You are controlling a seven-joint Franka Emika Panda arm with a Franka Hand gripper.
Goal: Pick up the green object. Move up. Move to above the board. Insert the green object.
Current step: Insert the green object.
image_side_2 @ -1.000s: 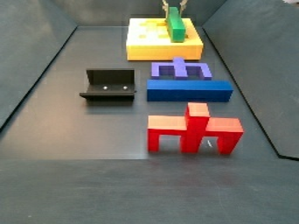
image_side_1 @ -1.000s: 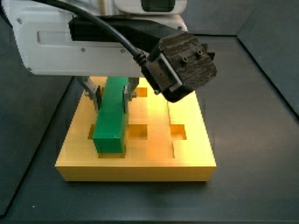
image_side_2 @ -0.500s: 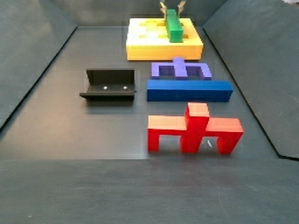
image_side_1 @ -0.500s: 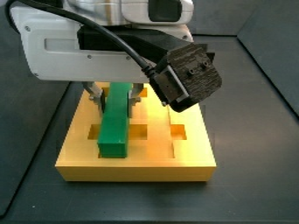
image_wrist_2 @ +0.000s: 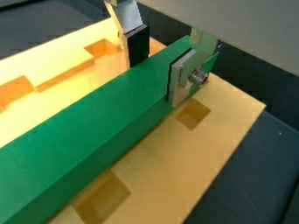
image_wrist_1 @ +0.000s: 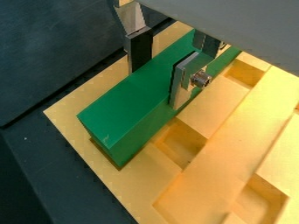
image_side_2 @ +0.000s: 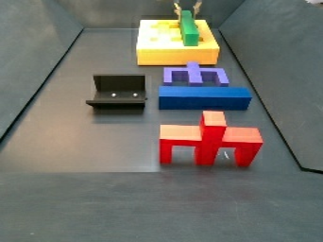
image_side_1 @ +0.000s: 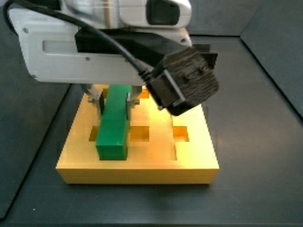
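1. Green object (image_side_1: 113, 124) is lying along the board (image_side_1: 196, 160), a little lower than earlier; in a side view its near end looks level, as before.
2. Pincer (image_wrist_1: 163, 63) is clamped on the green object at its far end, silver fingers (image_wrist_2: 184, 73) flat against both long sides in both wrist views.
3. My read: insertion is yet to come.
4. Blue forked block (image_side_2: 202, 85), red piece (image_side_2: 209, 139) and black box (image_side_2: 119, 92) haven't moved, well apart from the board.
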